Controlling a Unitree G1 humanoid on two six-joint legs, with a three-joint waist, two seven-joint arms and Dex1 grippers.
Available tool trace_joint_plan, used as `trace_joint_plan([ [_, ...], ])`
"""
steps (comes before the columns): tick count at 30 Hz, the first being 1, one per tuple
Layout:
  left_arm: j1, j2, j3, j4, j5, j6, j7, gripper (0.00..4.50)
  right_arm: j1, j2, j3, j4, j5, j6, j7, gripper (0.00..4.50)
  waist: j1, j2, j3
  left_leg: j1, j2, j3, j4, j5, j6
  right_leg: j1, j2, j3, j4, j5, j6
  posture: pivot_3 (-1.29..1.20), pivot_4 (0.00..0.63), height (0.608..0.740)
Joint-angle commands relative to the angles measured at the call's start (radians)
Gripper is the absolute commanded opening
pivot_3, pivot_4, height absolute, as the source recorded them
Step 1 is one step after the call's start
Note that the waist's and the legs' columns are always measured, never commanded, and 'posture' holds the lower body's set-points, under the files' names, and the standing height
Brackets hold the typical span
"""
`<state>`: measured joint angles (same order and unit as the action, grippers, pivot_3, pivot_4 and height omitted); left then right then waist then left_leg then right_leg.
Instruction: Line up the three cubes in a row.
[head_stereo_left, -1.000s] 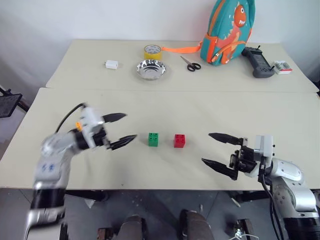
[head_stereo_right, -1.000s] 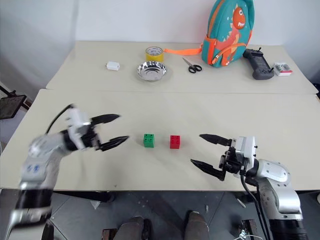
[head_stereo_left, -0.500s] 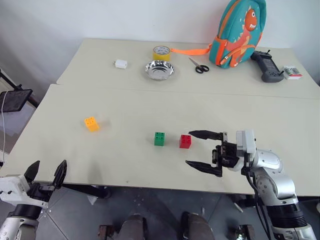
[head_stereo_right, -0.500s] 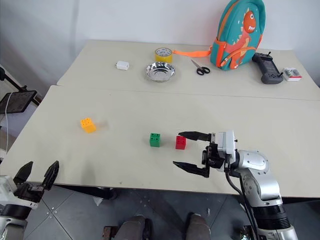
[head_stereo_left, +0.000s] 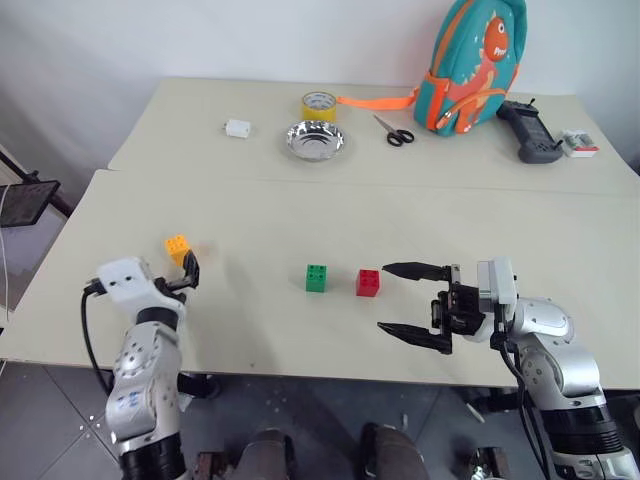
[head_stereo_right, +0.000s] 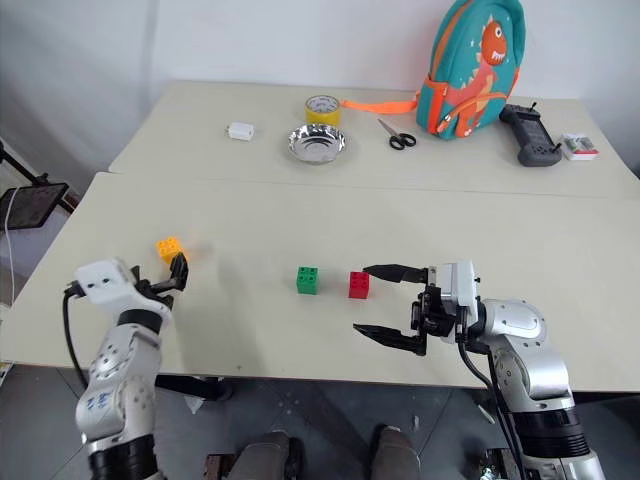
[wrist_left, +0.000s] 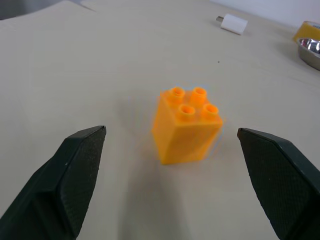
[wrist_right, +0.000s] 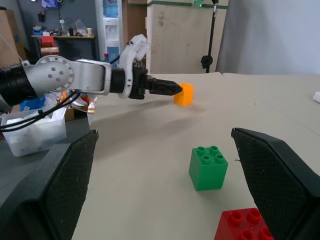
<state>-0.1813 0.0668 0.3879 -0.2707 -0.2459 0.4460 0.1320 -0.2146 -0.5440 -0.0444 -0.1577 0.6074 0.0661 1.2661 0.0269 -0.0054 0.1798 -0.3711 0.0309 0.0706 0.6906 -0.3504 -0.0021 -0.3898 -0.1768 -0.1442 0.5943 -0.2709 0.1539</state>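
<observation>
The yellow-orange cube (head_stereo_left: 177, 246) stands alone on the near table's left part. My left gripper (head_stereo_left: 186, 268) sits just in front of it, level and open, and in the left wrist view the cube (wrist_left: 187, 125) stands ahead of the two spread fingers, untouched. The green cube (head_stereo_left: 317, 278) and the red cube (head_stereo_left: 368, 282) stand side by side near the table's middle, a small gap between them. My right gripper (head_stereo_left: 386, 297) points left at the red cube from its right, open and empty, its upper fingertip close to the cube.
On the far table stand a small white block (head_stereo_left: 237, 128), a steel bowl (head_stereo_left: 315, 140), a yellow tape roll (head_stereo_left: 318, 104), scissors (head_stereo_left: 388, 130), a teal backpack (head_stereo_left: 470, 62), a black controller (head_stereo_left: 530, 143) and a small box (head_stereo_left: 577, 143). A seam (head_stereo_left: 360, 183) divides the two tables.
The left gripper left the spot beside the green cube, dropped past the table's front-left edge, then came up just in front of the yellow-orange cube. The right gripper's tips swung nearer the red cube.
</observation>
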Motion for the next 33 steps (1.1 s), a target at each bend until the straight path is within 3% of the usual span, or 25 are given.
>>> trace_joint_plan([
  [1,-0.060,-0.005,-0.010,0.057,0.025,-0.022,0.049,4.48,0.011,-0.005,-0.018,-0.044,0.021,0.002,-0.009,4.50,0.000,0.000,0.000,0.000,0.000,0.000,0.001,0.000,0.000,0.000,0.000,0.000,0.000,0.000,0.000,0.00,0.150,0.740],
  [3,-0.078,0.012,-0.033,0.087,0.046,-0.026,0.041,4.48,0.012,-0.003,-0.020,-0.045,0.020,0.003,-0.017,4.50,-0.001,0.000,0.000,-0.001,0.000,0.000,0.001,0.000,0.001,0.000,0.000,0.000,-0.001,0.000,0.000,0.00,0.150,0.740],
  [6,-0.102,0.032,-0.035,0.124,0.050,-0.032,0.036,3.87,0.018,0.000,-0.016,-0.048,0.016,0.001,-0.024,4.50,-0.002,0.000,0.000,-0.001,0.000,0.000,0.000,0.000,0.000,0.000,0.000,0.000,-0.001,0.000,0.000,0.00,0.150,0.740],
  [11,-0.066,0.076,-0.042,0.098,0.036,-0.027,-0.023,2.29,0.029,0.007,-0.019,-0.054,0.013,-0.007,-0.045,4.50,-0.003,0.000,0.000,-0.001,0.000,0.001,0.000,0.000,0.000,0.000,0.000,0.000,-0.001,0.000,0.000,0.00,0.150,0.740],
  [14,-0.061,0.128,-0.030,0.115,-0.014,-0.082,-0.139,1.48,0.035,0.008,-0.019,-0.053,0.009,-0.012,-0.053,4.50,-0.003,0.000,0.000,-0.001,0.000,0.001,0.000,0.000,0.000,-0.001,0.000,0.000,-0.001,0.000,0.000,0.00,0.150,0.740],
  [16,-0.062,0.207,-0.013,0.134,-0.118,-0.108,-0.346,1.48,0.044,0.006,-0.022,-0.058,0.006,-0.014,-0.062,4.50,-0.002,0.000,0.000,-0.001,0.000,0.001,0.000,0.000,0.000,-0.001,0.000,0.000,-0.001,0.000,0.000,0.00,0.150,0.740],
  [19,-0.067,0.427,-0.008,0.223,-0.284,-0.149,-0.860,1.48,0.067,-0.007,-0.045,-0.060,0.004,-0.020,-0.075,4.50,-0.005,0.000,0.000,-0.001,0.001,0.001,0.000,-0.001,0.000,-0.002,0.000,0.000,0.000,0.000,0.000,0.00,0.150,0.740],
  [23,-0.206,0.623,-0.198,0.507,-0.191,-0.315,-1.318,1.48,0.087,-0.032,-0.076,-0.055,0.001,-0.022,-0.074,4.50,0.003,0.002,0.000,-0.001,0.001,0.003,0.000,-0.001,-0.001,-0.002,0.001,0.000,-0.001,0.000,0.000,0.00,0.150,0.740],
  [28,-0.507,0.610,-0.355,0.946,-0.040,-0.555,-1.541,1.48,0.128,-0.056,-0.107,-0.078,0.001,-0.016,-0.087,4.50,0.001,0.002,0.000,-0.001,0.000,0.004,0.000,-0.001,0.000,-0.001,0.001,0.000,-0.002,0.000,0.000,0.00,0.150,0.740],
  [33,-0.635,0.563,-0.411,1.222,0.050,-0.748,-1.619,1.48,0.174,-0.064,-0.124,-0.123,0.005,-0.007,-0.103,4.50,-0.025,0.001,0.000,0.000,0.000,0.007,-0.006,-0.001,0.000,-0.004,0.001,0.000,-0.002,0.000,0.001,0.00,0.150,0.740],
])
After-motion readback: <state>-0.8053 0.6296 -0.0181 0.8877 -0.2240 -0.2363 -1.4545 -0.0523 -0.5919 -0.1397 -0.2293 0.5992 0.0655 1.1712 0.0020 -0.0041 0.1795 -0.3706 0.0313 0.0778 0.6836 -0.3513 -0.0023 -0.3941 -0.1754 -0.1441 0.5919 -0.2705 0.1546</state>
